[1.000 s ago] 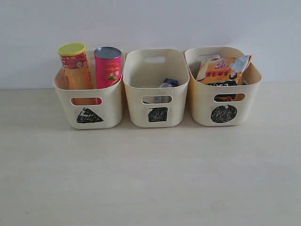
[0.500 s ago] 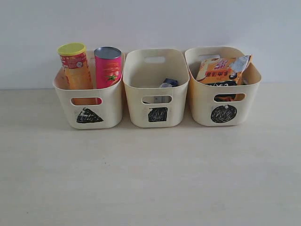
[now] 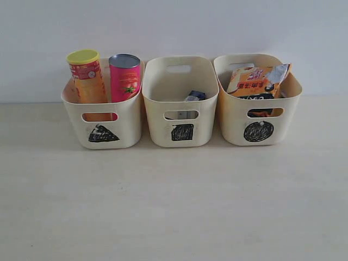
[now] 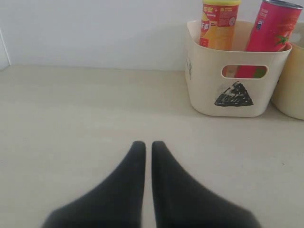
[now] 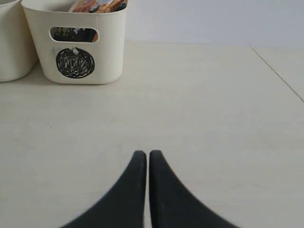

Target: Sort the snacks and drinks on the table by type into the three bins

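Exterior view, and everything lines up along the back of the table (image 3: 174,206), close to the wall. On the left, the triangle bin (image 3: 129,130) holds both tubes upright. The orange tube (image 3: 87,76) wears a yellow lid, and just beside it stands the pink tube (image 3: 124,79) with a grey top. In the middle, the square bin (image 3: 157,130) shows a carton (image 3: 194,96) low against its back wall, white and dark. Whether a second carton lies with it cannot be told. On the right, the circle bin (image 3: 231,128) carries the orange bag (image 3: 251,81), poking up above the rim. A dark bag (image 3: 256,97) sits tucked under it, mostly hidden.

Over to the left wrist view. The left gripper (image 4: 148,145) hangs low over the table, its two black fingers drawn together with only a sliver between them. It grips nothing, and it is well apart from the triangle bin.

Right wrist view shows the same picture. The right gripper (image 5: 148,154) has its fingers pressed close, with nothing held, and it is well apart from the circle bin.
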